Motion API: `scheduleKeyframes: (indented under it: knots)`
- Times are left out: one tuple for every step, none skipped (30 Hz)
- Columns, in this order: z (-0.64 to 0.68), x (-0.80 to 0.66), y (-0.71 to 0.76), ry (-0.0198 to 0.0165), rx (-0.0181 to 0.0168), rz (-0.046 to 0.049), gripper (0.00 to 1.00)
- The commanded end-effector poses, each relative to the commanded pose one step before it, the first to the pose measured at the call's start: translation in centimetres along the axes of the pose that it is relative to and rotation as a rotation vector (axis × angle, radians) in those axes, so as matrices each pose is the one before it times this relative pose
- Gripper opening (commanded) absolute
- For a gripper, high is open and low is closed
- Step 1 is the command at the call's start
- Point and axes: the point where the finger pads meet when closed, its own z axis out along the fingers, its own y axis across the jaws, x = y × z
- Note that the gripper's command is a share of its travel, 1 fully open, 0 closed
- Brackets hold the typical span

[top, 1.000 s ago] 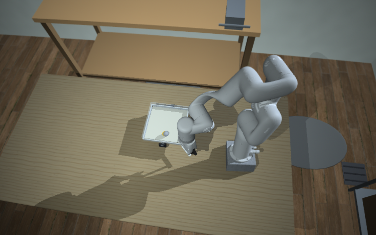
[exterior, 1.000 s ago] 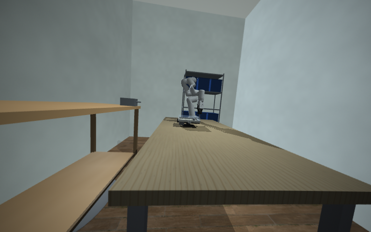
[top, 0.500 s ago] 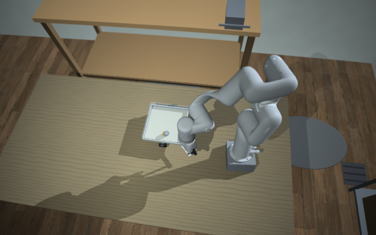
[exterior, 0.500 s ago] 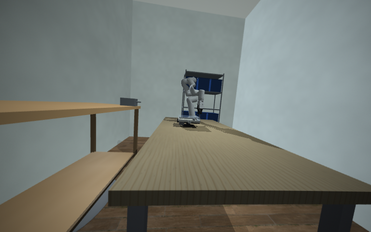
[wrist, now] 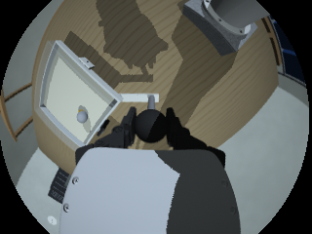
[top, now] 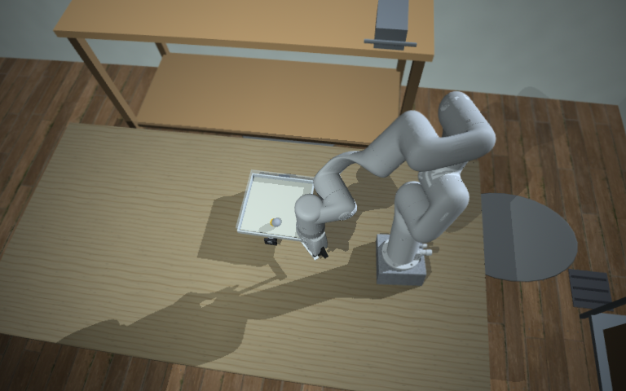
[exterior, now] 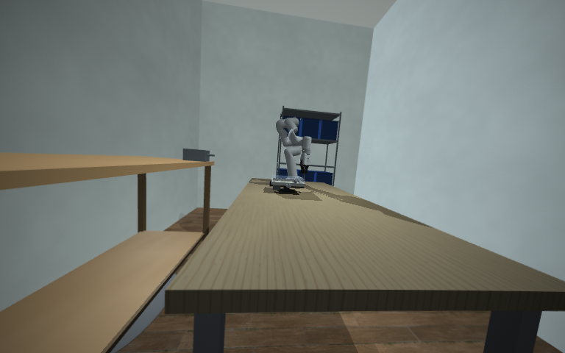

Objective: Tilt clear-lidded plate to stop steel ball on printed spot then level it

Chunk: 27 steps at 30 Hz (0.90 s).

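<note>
The white-rimmed, clear-lidded plate stands on the striped table just left of my arm; it also shows in the wrist view and, far off, in the exterior view. The steel ball lies near the plate's front edge, partly covering the orange printed spot; the wrist view shows the ball too. My gripper is at the plate's front right corner, shut on a black round knob that sits on a white handle bar leading to the plate.
A small dark block sits under the plate's front edge. My arm's base stands to the right. A wooden two-level bench with a grey box is behind. A blue shelf rack stands behind the arm.
</note>
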Motion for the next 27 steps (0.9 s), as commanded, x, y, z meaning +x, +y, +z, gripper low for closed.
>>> scheduleKeyframes:
  knots:
    - [-0.028, -0.177, -0.043, -0.00308, 0.00177, -0.00002, 0.00]
    - [0.014, -0.006, 0.006, 0.00000, 0.00000, 0.00000, 0.00]
    - [0.014, -0.006, 0.006, 0.00000, 0.00000, 0.00000, 0.00]
    - [0.014, -0.006, 0.006, 0.00000, 0.00000, 0.00000, 0.00]
    - [0.000, 0.000, 0.000, 0.00000, 0.00000, 0.00000, 0.00]
    - [0.000, 0.000, 0.000, 0.00000, 0.00000, 0.00000, 0.00]
    - [0.000, 0.000, 0.000, 0.00000, 0.00000, 0.00000, 0.00]
    - [0.000, 0.000, 0.000, 0.00000, 0.00000, 0.00000, 0.00]
    - [0.000, 0.000, 0.000, 0.00000, 0.00000, 0.00000, 0.00]
    - [0.000, 0.000, 0.000, 0.00000, 0.00000, 0.00000, 0.00]
    - [0.000, 0.000, 0.000, 0.00000, 0.00000, 0.00000, 0.00]
    - [-0.022, 0.032, -0.009, 0.00000, 0.00000, 0.00000, 0.00]
    - [-0.022, 0.032, -0.009, 0.00000, 0.00000, 0.00000, 0.00]
    - [-0.022, 0.032, -0.009, 0.00000, 0.00000, 0.00000, 0.00]
    - [-0.022, 0.032, -0.010, 0.00000, 0.00000, 0.00000, 0.00]
    - [-0.016, 0.007, -0.007, 0.00000, 0.00000, 0.00000, 0.00]
    - [-0.016, 0.007, -0.007, 0.00000, 0.00000, 0.00000, 0.00]
    - [-0.016, 0.007, -0.007, 0.00000, 0.00000, 0.00000, 0.00]
    - [-0.016, 0.007, -0.007, 0.00000, 0.00000, 0.00000, 0.00]
    - [-0.016, 0.007, -0.007, 0.00000, 0.00000, 0.00000, 0.00]
    - [-0.016, 0.007, -0.007, 0.00000, 0.00000, 0.00000, 0.00]
    - [0.000, 0.000, 0.000, 0.00000, 0.00000, 0.00000, 0.00]
    - [0.000, 0.000, 0.000, 0.00000, 0.00000, 0.00000, 0.00]
    - [0.000, 0.000, 0.000, 0.00000, 0.00000, 0.00000, 0.00]
    - [0.000, 0.000, 0.000, 0.00000, 0.00000, 0.00000, 0.00]
    - [0.000, 0.000, 0.000, 0.00000, 0.00000, 0.00000, 0.00]
    - [0.000, 0.000, 0.000, 0.00000, 0.00000, 0.00000, 0.00]
